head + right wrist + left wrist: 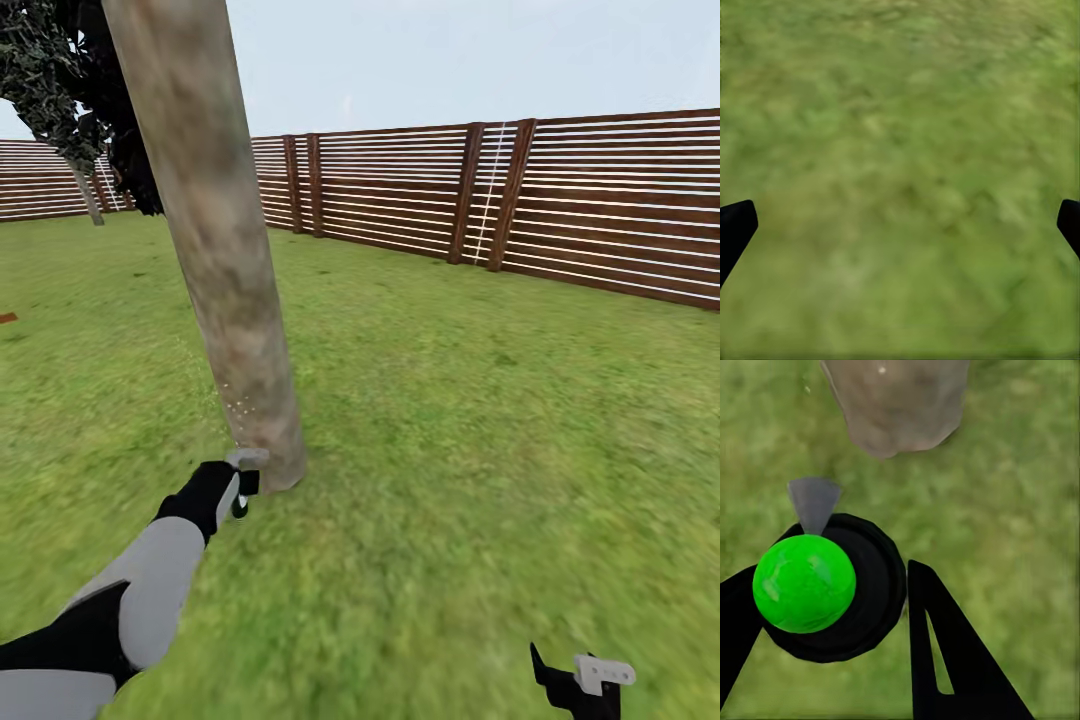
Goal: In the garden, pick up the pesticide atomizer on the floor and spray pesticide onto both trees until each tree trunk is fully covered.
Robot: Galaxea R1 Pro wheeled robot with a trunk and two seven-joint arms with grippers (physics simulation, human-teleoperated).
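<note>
The pesticide atomizer [806, 585], a round black body with a bright green cap and a grey nozzle, sits between the black fingers [945, 645] of my left gripper [832, 592], which is shut on it. The nozzle points at the foot of the near tree trunk [896, 405]. In the head view that thick, mottled grey-brown tree trunk [225, 260] leans slightly, and my left gripper [243, 490] hangs low right beside its base. Pale specks dot the trunk's lower part [238, 405]. My right gripper [575, 685] is open over bare grass, its fingertips [735, 225] wide apart.
Green lawn [480, 420] spreads all around. A reddish-brown slat fence [560, 200] runs along the back and right. A second leaning grey trunk [88, 195] stands far off at the left by the fence, under dark foliage [55, 80].
</note>
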